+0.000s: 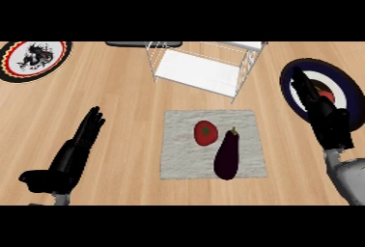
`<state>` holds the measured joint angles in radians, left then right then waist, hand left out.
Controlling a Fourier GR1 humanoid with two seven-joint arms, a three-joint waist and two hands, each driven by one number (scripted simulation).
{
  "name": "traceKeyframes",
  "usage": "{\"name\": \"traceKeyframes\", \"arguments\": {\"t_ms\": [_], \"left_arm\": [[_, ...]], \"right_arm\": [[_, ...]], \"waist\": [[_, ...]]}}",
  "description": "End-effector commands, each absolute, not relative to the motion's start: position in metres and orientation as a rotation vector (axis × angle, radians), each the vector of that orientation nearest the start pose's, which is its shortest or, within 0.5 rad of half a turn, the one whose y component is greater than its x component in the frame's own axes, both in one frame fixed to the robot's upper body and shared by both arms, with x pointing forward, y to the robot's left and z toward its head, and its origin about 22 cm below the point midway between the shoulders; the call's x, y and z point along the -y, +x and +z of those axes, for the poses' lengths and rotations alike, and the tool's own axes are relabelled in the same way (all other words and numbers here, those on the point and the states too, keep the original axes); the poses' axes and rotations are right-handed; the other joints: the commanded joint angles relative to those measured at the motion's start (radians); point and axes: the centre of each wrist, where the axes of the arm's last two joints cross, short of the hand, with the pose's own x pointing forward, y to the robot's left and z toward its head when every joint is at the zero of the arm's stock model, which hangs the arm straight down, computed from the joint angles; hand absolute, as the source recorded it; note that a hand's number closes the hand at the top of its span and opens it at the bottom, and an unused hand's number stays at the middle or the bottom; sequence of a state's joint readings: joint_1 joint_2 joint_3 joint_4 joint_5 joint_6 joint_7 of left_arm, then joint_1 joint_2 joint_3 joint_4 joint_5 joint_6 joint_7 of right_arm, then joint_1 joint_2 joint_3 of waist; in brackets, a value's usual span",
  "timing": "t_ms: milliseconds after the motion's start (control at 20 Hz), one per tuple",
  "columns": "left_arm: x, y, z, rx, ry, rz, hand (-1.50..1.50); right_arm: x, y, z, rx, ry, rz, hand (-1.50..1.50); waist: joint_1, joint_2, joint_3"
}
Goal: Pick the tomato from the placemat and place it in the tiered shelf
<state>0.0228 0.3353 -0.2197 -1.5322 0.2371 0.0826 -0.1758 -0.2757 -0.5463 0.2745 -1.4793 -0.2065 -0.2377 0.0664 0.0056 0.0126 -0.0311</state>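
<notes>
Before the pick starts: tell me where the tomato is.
In the head view, the tomato lies on the grey placemat at centre, just left of the eggplant.

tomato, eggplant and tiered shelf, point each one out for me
tomato (pixel 204 133), head view, middle of its red skin
eggplant (pixel 227 155), head view, middle of its dark purple body
tiered shelf (pixel 197 71), head view, bare white board inside the wire frame

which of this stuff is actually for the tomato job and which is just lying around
For the job:
tomato
placemat
tiered shelf

Just lying about:
eggplant, on the placemat beside the tomato
plate with black-and-red design, top left
dark blue plate, at right under the right hand
</notes>
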Motion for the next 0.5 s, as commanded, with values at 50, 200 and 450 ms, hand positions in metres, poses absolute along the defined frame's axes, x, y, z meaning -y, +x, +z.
{"name": "traceKeyframes", "arguments": {"t_ms": [50,200,450], "left_arm": [[-0.284,0.24,-0.005,1.486,0.012,-0.066,0.0],[-0.305,0.223,-0.033,1.264,0.142,0.031,0.0],[-0.291,0.228,-0.031,1.139,0.094,0.036,0.0]], "right_arm": [[0.285,0.307,0.082,1.691,-0.303,0.294,1.5],[0.294,0.305,0.115,1.864,-0.347,0.232,1.5],[0.312,0.288,0.05,1.459,-0.526,0.146,1.5]], "waist": [[-0.004,-0.01,0.031],[-0.018,-0.012,0.031],[-0.011,-0.012,0.032]]}}
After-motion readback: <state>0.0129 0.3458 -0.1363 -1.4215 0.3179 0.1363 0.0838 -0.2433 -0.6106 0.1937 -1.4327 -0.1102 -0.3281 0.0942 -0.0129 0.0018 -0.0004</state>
